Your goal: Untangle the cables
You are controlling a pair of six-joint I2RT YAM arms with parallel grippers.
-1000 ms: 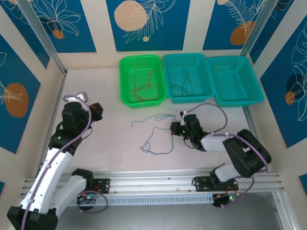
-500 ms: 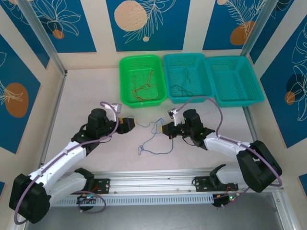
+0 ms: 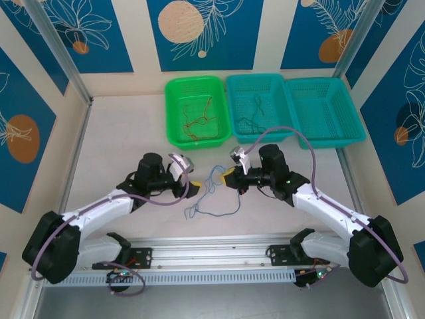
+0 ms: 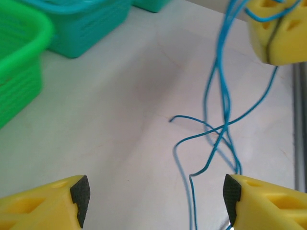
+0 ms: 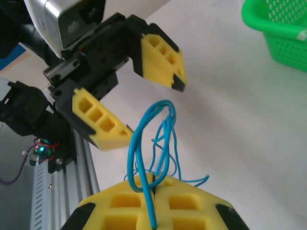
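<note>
Blue cables point(image 5: 134, 146) hang tangled from the right tool point(image 5: 154, 191), closed on their top loop, down to the counter point(image 3: 119, 133) near the middle of its front edge; the left tool point(image 3: 193, 189), open, stands just beside, on their left.

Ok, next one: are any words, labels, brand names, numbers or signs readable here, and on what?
None can be read.
The wall panels carry only leaf and circle drawings.
The green basket, teal baskets, left gripper and right gripper show no legible writing.
</note>
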